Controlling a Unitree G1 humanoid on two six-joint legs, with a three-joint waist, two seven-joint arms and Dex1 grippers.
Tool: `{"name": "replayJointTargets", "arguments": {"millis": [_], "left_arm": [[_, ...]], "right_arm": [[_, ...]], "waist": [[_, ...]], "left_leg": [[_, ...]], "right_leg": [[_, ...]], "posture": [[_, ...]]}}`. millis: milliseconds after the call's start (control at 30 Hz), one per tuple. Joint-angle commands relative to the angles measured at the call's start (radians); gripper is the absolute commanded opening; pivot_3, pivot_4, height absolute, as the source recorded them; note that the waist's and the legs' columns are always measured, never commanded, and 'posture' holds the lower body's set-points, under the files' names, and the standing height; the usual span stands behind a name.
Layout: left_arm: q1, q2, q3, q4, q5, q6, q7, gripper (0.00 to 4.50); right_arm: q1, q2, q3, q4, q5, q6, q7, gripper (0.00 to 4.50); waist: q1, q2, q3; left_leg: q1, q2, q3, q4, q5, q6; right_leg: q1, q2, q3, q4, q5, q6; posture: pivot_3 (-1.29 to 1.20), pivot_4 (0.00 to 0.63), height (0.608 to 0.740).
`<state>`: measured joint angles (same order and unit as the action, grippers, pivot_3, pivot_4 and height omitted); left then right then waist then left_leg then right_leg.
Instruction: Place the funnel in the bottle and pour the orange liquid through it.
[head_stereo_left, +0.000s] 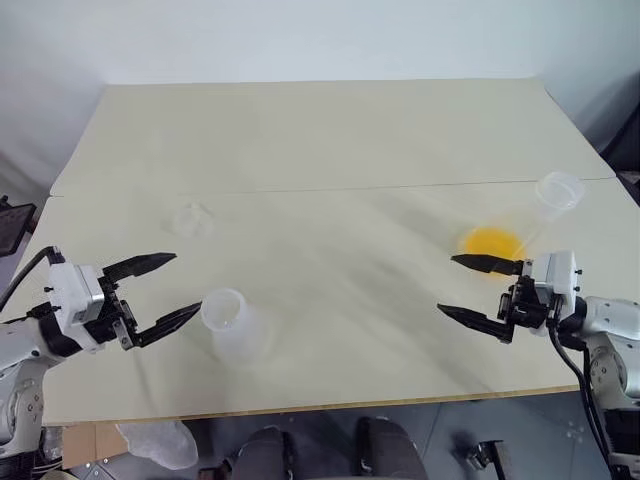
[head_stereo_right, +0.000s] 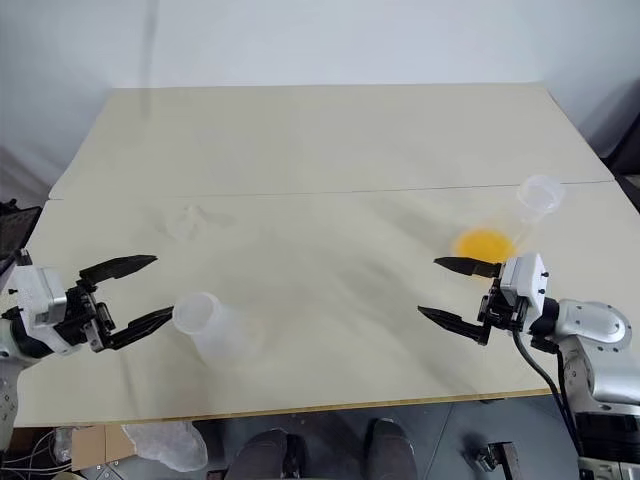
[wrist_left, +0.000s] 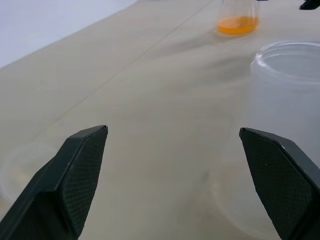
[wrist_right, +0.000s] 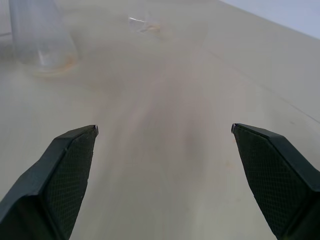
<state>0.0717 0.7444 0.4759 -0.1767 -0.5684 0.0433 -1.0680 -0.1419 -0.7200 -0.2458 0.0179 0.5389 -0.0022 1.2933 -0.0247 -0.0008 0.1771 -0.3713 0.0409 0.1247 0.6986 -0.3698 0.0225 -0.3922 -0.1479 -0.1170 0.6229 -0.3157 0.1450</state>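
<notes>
The hazy bottle (head_stereo_left: 235, 325) stands upright near the table's front left, its wide mouth open and nothing in it. My left gripper (head_stereo_left: 187, 282) hovers open just left of it, a finger (wrist_left: 82, 170) on each side of the wrist view and the bottle (wrist_left: 285, 100) close by. The funnel (head_stereo_left: 190, 218) lies faintly visible on the table behind the bottle. The orange liquid (head_stereo_left: 490, 242) sits in the bottom of a clearer flask (head_stereo_left: 556, 192) at the right. My right gripper (head_stereo_left: 445, 284) is open and empty, in front of that flask. Across the table, the right wrist view shows the funnel (wrist_right: 142, 23).
A seam (head_stereo_left: 330, 188) runs across the beige table between its front and back halves. The table's front edge (head_stereo_left: 330, 405) lies close below both grippers. A crumpled plastic bag (head_stereo_left: 160, 442) lies on the floor at the front left.
</notes>
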Motion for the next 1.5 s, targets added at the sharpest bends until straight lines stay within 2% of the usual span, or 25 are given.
{"name": "replayJointTargets", "arguments": {"millis": [33,133,333,433,600,667,767,900,1267,1367,1500], "left_arm": [[0.002,0.011,0.004,-0.003,0.033,-0.002,0.034,4.49],[-0.003,0.006,0.025,0.028,-0.038,0.038,0.005,4.49],[0.095,0.008,0.096,0.051,-0.055,0.038,-0.038,4.49],[0.179,0.011,0.150,0.041,-0.092,0.065,-0.081,4.49],[0.265,0.010,0.187,-0.032,-0.135,0.101,-0.113,4.49],[0.301,0.006,0.189,-0.118,-0.165,0.126,-0.111,4.49],[0.318,-0.007,0.148,-0.292,-0.205,0.169,-0.056,4.49],[0.250,-0.024,0.065,-0.361,-0.196,0.199,0.031,4.49],[0.060,-0.062,-0.152,-0.279,-0.125,0.219,0.081,4.49],[0.045,-0.067,-0.157,-0.274,-0.131,0.224,0.091,3.92],[0.046,-0.055,-0.152,-0.269,-0.131,0.228,0.084,2.63]], "right_arm": [[0.002,-0.011,-0.026,-0.008,0.007,-0.024,0.002,4.50],[-0.009,0.002,-0.010,-0.016,0.012,-0.014,-0.002,4.50],[-0.080,0.063,0.053,-0.118,0.070,0.073,-0.040,4.50],[-0.100,0.068,0.117,-0.148,0.044,0.023,0.032,4.50],[-0.108,0.063,0.162,-0.153,0.043,0.000,0.085,4.50],[-0.105,0.057,0.162,-0.142,0.047,0.006,0.097,4.50],[-0.102,0.048,0.138,-0.099,0.042,0.015,0.087,4.50],[-0.102,0.046,0.117,-0.060,0.039,0.018,0.071,4.50],[-0.059,0.042,0.099,-0.116,0.037,0.025,0.028,4.50],[-0.050,0.047,0.096,-0.134,0.038,0.027,0.007,4.50],[-0.032,0.045,0.093,-0.148,0.039,0.026,-0.012,4.50]], "waist": [[0.000,0.000,0.000],[0.001,0.000,0.000],[-0.005,0.000,0.000],[-0.004,0.000,0.000],[0.013,0.000,0.000],[0.020,-0.001,0.000],[0.024,-0.001,0.000],[0.023,0.000,0.000],[0.023,0.000,0.000],[0.024,0.000,0.000],[0.024,0.000,0.000]], "left_leg": [[0.000,0.000,0.000,0.000,0.000,0.000],[0.000,0.000,0.000,0.000,0.000,0.000],[0.000,0.001,0.000,0.000,0.000,0.000],[0.000,0.002,0.000,0.000,0.000,0.000],[0.000,0.004,-0.001,0.001,0.000,0.000],[0.000,0.004,0.000,0.001,0.000,0.001],[0.000,0.004,0.000,0.001,-0.001,0.001],[0.001,0.004,0.000,0.001,0.000,0.001],[0.001,0.000,0.000,0.001,0.000,0.001],[0.001,0.000,0.000,0.002,0.000,0.001],[0.001,0.000,0.000,0.002,0.000,0.001]], "right_leg": [[0.000,0.000,0.000,0.000,0.000,0.000],[0.000,0.000,0.000,0.000,0.000,0.000],[-0.001,0.000,0.000,0.001,0.000,0.000],[-0.001,0.001,0.000,0.001,0.000,0.000],[0.000,-0.001,0.000,0.000,0.000,0.000],[0.000,-0.001,0.000,0.000,0.000,0.000],[0.000,-0.001,0.001,0.000,0.000,0.000],[0.001,-0.001,0.001,0.000,0.000,0.000],[0.001,0.000,0.001,0.000,0.000,0.000],[0.001,0.000,0.001,0.000,0.000,0.000],[0.001,0.000,0.001,0.000,0.000,0.000]], "posture": [[0.00,0.150,0.740],[0.00,0.150,0.740],[0.00,0.150,0.740],[0.00,0.150,0.740],[0.00,0.150,0.740],[0.00,0.150,0.740],[0.00,0.150,0.740],[0.00,0.150,0.740],[0.00,0.150,0.740],[0.00,0.150,0.740],[0.00,0.150,0.740]]}}
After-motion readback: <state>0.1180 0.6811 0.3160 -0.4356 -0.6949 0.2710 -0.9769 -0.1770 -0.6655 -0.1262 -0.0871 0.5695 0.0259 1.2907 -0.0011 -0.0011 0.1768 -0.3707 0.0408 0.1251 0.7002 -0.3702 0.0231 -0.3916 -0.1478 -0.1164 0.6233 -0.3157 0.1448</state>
